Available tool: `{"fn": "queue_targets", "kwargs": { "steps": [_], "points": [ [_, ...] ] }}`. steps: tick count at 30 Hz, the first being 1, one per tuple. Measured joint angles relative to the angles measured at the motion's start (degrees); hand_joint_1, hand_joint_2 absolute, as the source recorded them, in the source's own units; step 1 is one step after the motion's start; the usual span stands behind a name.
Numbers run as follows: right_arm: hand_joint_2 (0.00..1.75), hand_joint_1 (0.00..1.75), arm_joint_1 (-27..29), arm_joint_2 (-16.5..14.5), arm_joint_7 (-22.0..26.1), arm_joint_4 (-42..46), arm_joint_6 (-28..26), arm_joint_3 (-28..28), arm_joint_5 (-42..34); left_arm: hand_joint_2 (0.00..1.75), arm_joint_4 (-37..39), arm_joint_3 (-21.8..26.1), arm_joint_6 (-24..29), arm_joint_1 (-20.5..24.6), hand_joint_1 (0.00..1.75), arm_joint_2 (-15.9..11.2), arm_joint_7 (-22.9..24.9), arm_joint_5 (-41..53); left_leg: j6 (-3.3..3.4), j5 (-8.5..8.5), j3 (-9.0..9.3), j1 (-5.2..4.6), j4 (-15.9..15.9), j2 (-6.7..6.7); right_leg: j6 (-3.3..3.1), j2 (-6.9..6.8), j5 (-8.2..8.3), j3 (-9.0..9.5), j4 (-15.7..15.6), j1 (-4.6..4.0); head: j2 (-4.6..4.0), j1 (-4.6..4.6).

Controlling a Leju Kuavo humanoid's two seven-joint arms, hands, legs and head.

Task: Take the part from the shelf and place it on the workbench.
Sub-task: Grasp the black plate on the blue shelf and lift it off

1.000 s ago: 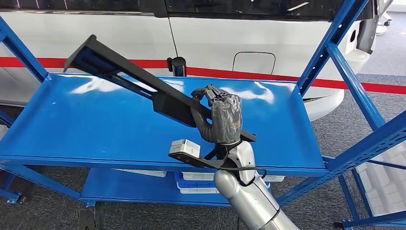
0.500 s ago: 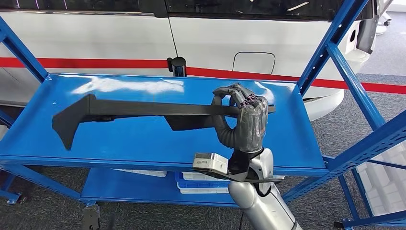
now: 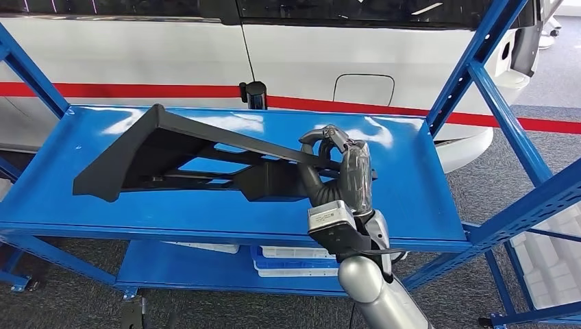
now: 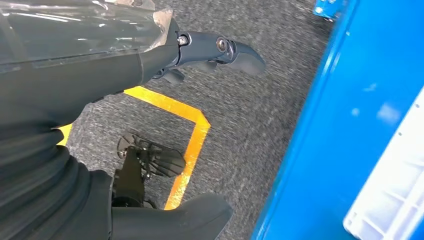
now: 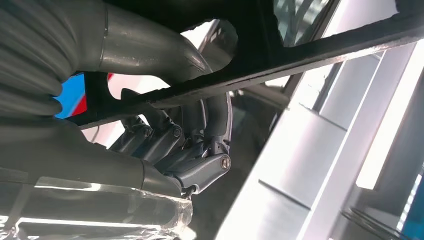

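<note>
The part is a long black plastic piece with a wide flared end at the left and open ribbing along its middle. It hangs just above the blue shelf top, roughly level and running left to right. My right hand grips its narrow right end, fingers wrapped over the top edge. In the right wrist view the fingers curl around a thin black bar of the part. My left hand hangs low beside the shelf, fingers apart and holding nothing.
A white vehicle with a red barrier belt in front of it stands right behind the shelf. Blue uprights rise at the right. White bins sit on the lower shelf. Yellow floor tape runs over grey carpet under my left hand.
My right hand has turned at the wrist. The part's wide end swung down from high at the left, and the part has rolled so its broad ribbed face shows.
</note>
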State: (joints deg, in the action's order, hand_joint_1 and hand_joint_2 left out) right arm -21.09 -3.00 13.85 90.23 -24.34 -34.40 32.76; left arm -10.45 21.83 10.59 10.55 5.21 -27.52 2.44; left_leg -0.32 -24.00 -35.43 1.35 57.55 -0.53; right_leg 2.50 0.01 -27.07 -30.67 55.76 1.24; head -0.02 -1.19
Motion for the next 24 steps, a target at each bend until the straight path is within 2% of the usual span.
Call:
{"fn": "queue_targets", "kwargs": {
  "steps": [3, 5, 6, 7, 8, 10, 11, 12, 13, 14, 15, 16, 17, 18, 19, 21, 22, 23, 24],
  "points": [
    [1.75, 1.75, -3.44, -1.32, -0.46, -1.87, 4.17, -0.16, -7.96, 1.75, 0.00, 0.74, 0.63, -0.51, 0.00, -0.66, 1.14, -1.86, 0.42, -0.04, -0.10, -0.33, 0.09, 0.04, 0.30, 0.01, 0.17, -0.06, -0.04, 0.32, 0.00, -0.02],
    [1.75, 1.75, -6.79, -2.92, -0.84, -4.30, 7.13, -0.27, -12.39, 1.75, 0.00, 1.57, 1.52, -0.75, 0.00, -1.04, 1.35, -3.30, 0.99, 0.31, -0.05, -0.43, -0.11, 0.11, 0.68, 0.01, 0.30, -0.08, -0.05, 0.48, 0.00, -0.02],
    [1.75, 1.75, -8.49, -3.76, -0.96, -5.63, 8.40, -0.31, -14.07, 1.75, 0.00, 2.03, 2.09, -0.81, 0.00, -1.09, 1.17, -4.04, 1.36, 0.65, 0.05, -0.39, -0.41, 0.18, 0.79, -0.02, 0.02, -0.28, 0.31, 0.54, 0.00, -0.02],
    [1.75, 1.75, -10.14, -4.49, -1.15, -6.87, 9.55, -0.33, -15.47, 1.75, -0.01, 2.54, 2.69, -0.83, 0.00, -1.07, 0.88, -4.77, 1.74, 0.96, 0.09, -0.30, -0.76, 0.24, 0.63, -0.04, -0.88, -0.83, 1.49, 0.55, 0.00, 0.05],
    [1.75, 1.75, -11.70, -5.13, -1.35, -8.09, 10.60, -0.36, -16.70, 1.75, -0.03, 3.06, 3.22, -0.83, 0.00, -1.00, 0.51, -5.49, 2.07, 1.25, 0.10, -0.19, -1.09, 0.30, 0.32, -0.06, -2.37, -1.86, 3.85, 0.53, 0.00, 0.14],
    [1.75, 1.75, -14.17, -6.03, -2.03, -10.21, 12.57, -0.35, -18.74, 1.75, -0.06, 4.13, 3.88, -0.86, 0.00, -0.80, -0.28, -6.82, 2.32, 1.51, -0.14, -0.22, -1.20, 0.29, -0.40, -0.04, -6.24, -5.23, 11.66, 0.47, 0.00, 0.29],
    [1.75, 1.75, -15.01, -6.33, -2.38, -11.07, 13.45, -0.30, -19.55, 1.75, -0.07, 4.66, 3.99, -0.88, 0.00, -0.63, -0.69, -7.44, 2.31, 1.62, -0.28, -0.27, -1.19, 0.25, -0.46, -0.03, -7.60, -6.74, 15.30, 0.40, 0.00, 0.31],
    [1.75, 1.75, -15.65, -6.61, -2.74, -11.79, 14.25, -0.22, -20.28, 1.75, -0.08, 5.20, 3.99, -0.89, 0.00, -0.43, -1.08, -8.06, 2.23, 1.76, -0.42, -0.31, -1.18, 0.21, -0.30, -0.02, -8.13, -7.47, 17.32, 0.32, 0.00, 0.31],
    [1.75, 1.75, -16.17, -6.87, -3.01, -12.40, 14.98, -0.15, -20.90, 1.75, -0.11, 5.73, 3.87, -0.89, 0.00, -0.22, -1.44, -8.64, 2.08, 1.93, -0.56, -0.32, -1.17, 0.15, 0.00, -0.01, -7.63, -7.02, 16.90, 0.25, 0.00, 0.33],
    [1.75, 1.75, -16.70, -7.18, -3.15, -12.95, 15.52, -0.07, -21.35, 1.75, -0.19, 6.20, 3.63, -0.88, 0.00, -0.05, -1.77, -9.14, 1.87, 2.10, -0.69, -0.30, -1.15, 0.11, 0.36, -0.02, -6.38, -5.40, 14.13, 0.25, 0.00, 0.32],
    [1.75, 1.75, -17.28, -7.54, -3.20, -13.44, 15.88, 0.02, -21.64, 1.75, -0.28, 6.63, 3.31, -0.87, 0.00, 0.09, -2.05, -9.59, 1.60, 2.28, -0.82, -0.27, -1.12, 0.08, 0.61, -0.02, -4.85, -2.95, 9.74, 0.29, 0.00, 0.34],
    [1.75, 1.75, -17.88, -7.91, -3.21, -13.87, 16.11, 0.09, -21.83, 1.75, -0.41, 7.02, 2.97, -0.84, 0.00, 0.18, -2.29, -9.92, 1.26, 2.50, -0.98, -0.29, -1.09, 0.04, 0.58, 0.01, -3.45, -0.61, 5.72, 0.21, 0.00, 0.31],
    [1.75, 1.75, -18.45, -8.26, -3.22, -14.27, 16.25, 0.21, -21.97, 1.75, -0.54, 7.36, 2.68, -0.82, 0.00, 0.23, -2.50, -10.17, 0.88, 2.74, -1.08, -0.31, -1.04, 0.03, 0.38, 0.09, -2.38, 0.93, 2.88, 0.06, 0.00, 0.27],
    [1.75, 1.75, -18.94, -8.56, -3.22, -14.61, 16.30, 0.34, -22.05, 1.75, -0.65, 7.67, 2.48, -0.80, 0.00, 0.25, -2.62, -10.32, 0.52, 2.97, -1.21, -0.34, -0.95, 0.00, 0.03, 0.20, -1.86, 1.63, 1.41, -0.11, 0.00, 0.25],
    [1.75, 1.75, -19.26, -8.80, -3.25, -14.92, 16.34, 0.48, -22.11, 1.75, -0.75, 7.94, 2.37, -0.81, 0.00, 0.26, -2.67, -10.41, 0.08, 3.25, -1.32, -0.34, -0.97, -0.02, -0.45, 0.31, -1.61, 1.41, 1.35, -0.39, 0.00, 0.17],
    [1.75, 1.75, -19.66, -9.20, -3.28, -15.44, 16.41, 0.68, -22.17, 1.75, -0.86, 8.35, 2.28, -0.87, 0.00, 0.25, -2.74, -10.58, -0.64, 3.37, -1.72, -0.13, -0.86, -0.03, -1.41, 0.34, -1.17, 0.74, 1.28, -0.23, 0.00, 0.09],
    [1.75, 1.75, -19.82, -9.41, -3.31, -15.70, 16.47, 0.72, -22.21, 1.75, -0.90, 8.56, 2.27, -0.91, 0.00, 0.24, -2.76, -10.65, -0.93, 2.41, -2.18, 0.04, -0.22, 0.07, -2.08, 0.28, -0.77, 0.39, 1.24, -0.06, 0.00, 0.02],
    [1.75, 1.75, -20.03, -9.64, -3.32, -15.95, 16.58, 0.75, -22.27, 1.75, -0.92, 8.73, 2.15, -0.93, 0.00, 0.24, -2.78, -10.74, -1.14, 0.50, -2.96, 0.18, 1.52, 0.17, -2.73, 0.19, -0.30, 0.06, 1.17, 0.12, 0.00, -0.05],
    [1.75, 1.75, -20.29, -9.85, -3.33, -16.23, 16.71, 0.79, -22.36, 1.75, -0.95, 8.92, 1.94, -0.93, 0.00, 0.23, -2.81, -10.86, -1.33, -2.17, -4.02, 0.30, 4.42, 0.26, -3.26, 0.10, 0.16, -0.41, 1.19, 0.13, 0.00, -0.12]
  ]
}}
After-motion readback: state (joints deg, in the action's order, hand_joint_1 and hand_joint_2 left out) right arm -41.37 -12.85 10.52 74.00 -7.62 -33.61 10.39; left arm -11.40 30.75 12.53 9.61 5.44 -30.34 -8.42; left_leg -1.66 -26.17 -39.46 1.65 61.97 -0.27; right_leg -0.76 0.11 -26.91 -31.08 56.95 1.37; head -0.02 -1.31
